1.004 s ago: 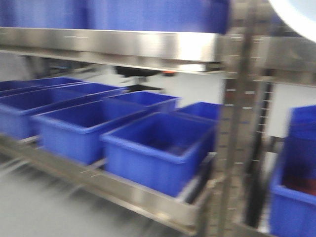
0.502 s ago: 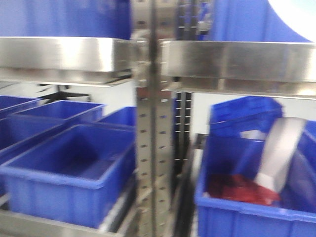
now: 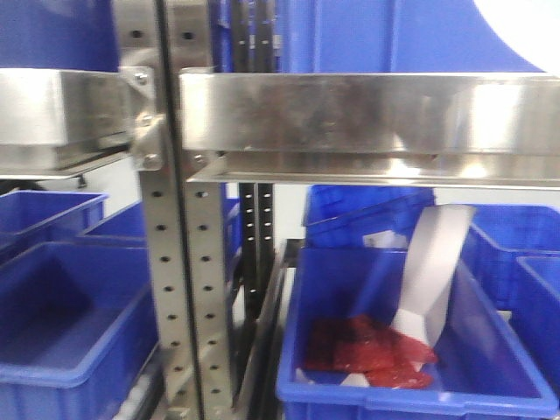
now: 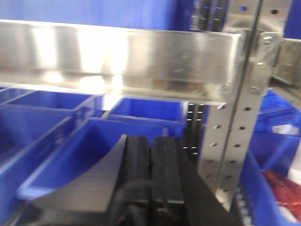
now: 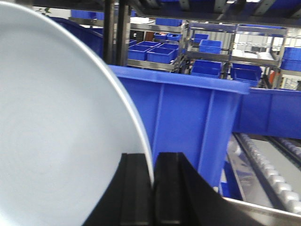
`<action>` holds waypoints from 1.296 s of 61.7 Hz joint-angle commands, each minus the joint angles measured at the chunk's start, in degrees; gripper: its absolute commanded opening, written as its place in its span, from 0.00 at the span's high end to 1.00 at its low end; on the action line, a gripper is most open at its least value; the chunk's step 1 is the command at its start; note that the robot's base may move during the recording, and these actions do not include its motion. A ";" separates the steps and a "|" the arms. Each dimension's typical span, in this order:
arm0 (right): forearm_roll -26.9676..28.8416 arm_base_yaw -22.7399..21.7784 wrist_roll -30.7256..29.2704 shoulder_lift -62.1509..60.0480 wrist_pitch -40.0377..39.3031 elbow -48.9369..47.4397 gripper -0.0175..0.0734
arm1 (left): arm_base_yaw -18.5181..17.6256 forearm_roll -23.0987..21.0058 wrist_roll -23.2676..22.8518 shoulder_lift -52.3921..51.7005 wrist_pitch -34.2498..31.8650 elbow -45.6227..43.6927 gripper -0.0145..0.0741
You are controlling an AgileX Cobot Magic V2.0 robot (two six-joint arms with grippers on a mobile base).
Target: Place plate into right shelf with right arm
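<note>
The plate point(image 5: 56, 132) is plain white and fills the left of the right wrist view, held on edge. My right gripper point(image 5: 153, 157) is shut on its rim, one black finger on each side. A slice of the plate point(image 3: 525, 26) also shows in the front view's top right corner, above the right shelf's steel beam point(image 3: 367, 114). The shelf's perforated upright point(image 3: 166, 262) stands left of centre. A blue bin point(image 5: 188, 127) sits just behind the plate. My left gripper point(image 4: 150, 141) is shut with nothing in it, in front of a steel beam point(image 4: 117, 56).
Below the beam a blue bin point(image 3: 306, 394) holds red material point(image 3: 367, 350) and a white strip point(image 3: 437, 262). Another blue bin point(image 3: 61, 324) lies left of the upright. A roller track point(image 5: 268, 165) runs at the right wrist view's lower right, with more racks of bins behind.
The front view has swung right: the upright slid from right of centre to the left, and the bin with red material came into the middle. The plate stays in the top right corner.
</note>
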 commanded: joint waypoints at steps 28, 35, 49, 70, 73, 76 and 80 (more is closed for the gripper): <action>0.13 -0.21 -0.56 0.45 -5.74 -1.77 0.75 | -0.11 -0.47 -0.40 -0.59 -5.16 0.59 0.98; 0.13 -0.21 -0.56 0.45 -5.74 -1.77 0.75 | -0.11 -0.47 -0.40 -0.59 -5.16 0.59 0.98; 0.13 -0.21 -0.56 0.45 -6.42 -1.77 0.75 | -0.11 -0.47 -0.40 -0.59 -5.16 0.59 0.98; 3.92 -0.21 3.57 1.27 -10.31 -4.62 0.75 | -0.11 -0.47 -0.40 -0.59 -5.16 0.59 0.98; 4.81 -0.21 4.04 2.50 -10.09 -7.02 0.75 | -0.11 -0.47 -0.40 -0.59 -5.16 0.59 0.98; 4.94 -0.21 4.04 4.20 -9.26 -9.53 0.75 | -0.11 -0.47 -0.40 -0.59 -5.16 0.59 0.98; 4.94 -0.21 4.04 8.07 -7.07 -13.94 0.75 | -0.11 -0.47 -0.40 -0.59 -5.16 0.59 0.98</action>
